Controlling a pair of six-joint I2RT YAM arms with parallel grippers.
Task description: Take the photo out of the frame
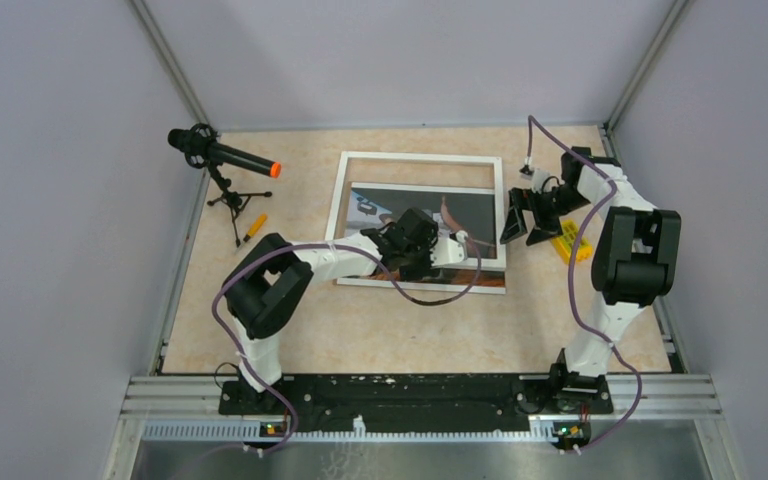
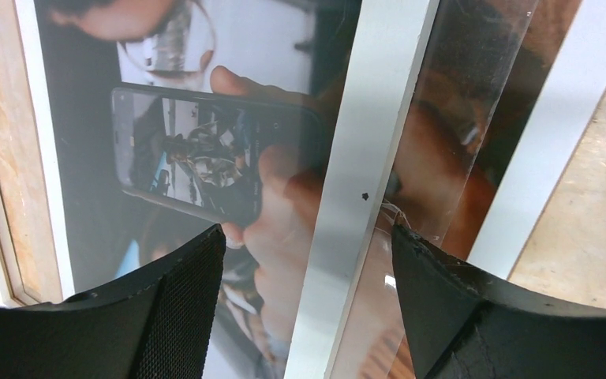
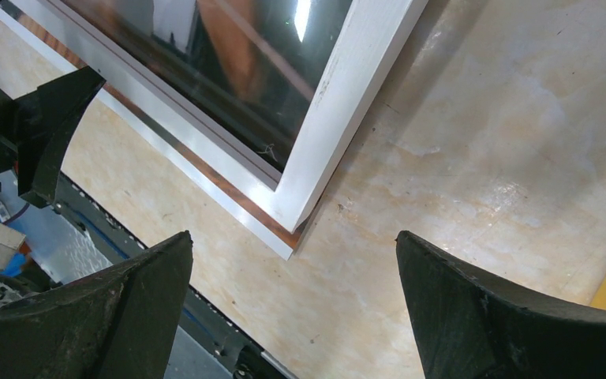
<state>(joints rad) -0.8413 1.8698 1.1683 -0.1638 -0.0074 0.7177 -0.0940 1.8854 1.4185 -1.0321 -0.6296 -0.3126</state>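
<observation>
The frame (image 1: pixel 345 200), thin and white, lies flat on the table's middle. The photo (image 1: pixel 475 208) sits in it, dark with orange-brown patches. Its near edge pokes out past the frame's near rail. My left gripper (image 1: pixel 468 250) hangs low over the middle of the frame's near part. In the left wrist view the left gripper (image 2: pixel 308 230) is open, its fingers standing either side of a white frame rail (image 2: pixel 355 174), with the photo (image 2: pixel 205 150) and a clear sheet (image 2: pixel 473 95) below. My right gripper (image 1: pixel 528 225) is open and empty beside the frame's right edge, seen above bare table near the frame corner (image 3: pixel 316 189).
A black tube with an orange end on a small tripod (image 1: pixel 222 160) stands at the back left, with an orange-handled tool (image 1: pixel 252 227) lying near it. A yellow block (image 1: pixel 568 245) lies right of the frame, under the right arm. Enclosure walls close in on both sides and the back.
</observation>
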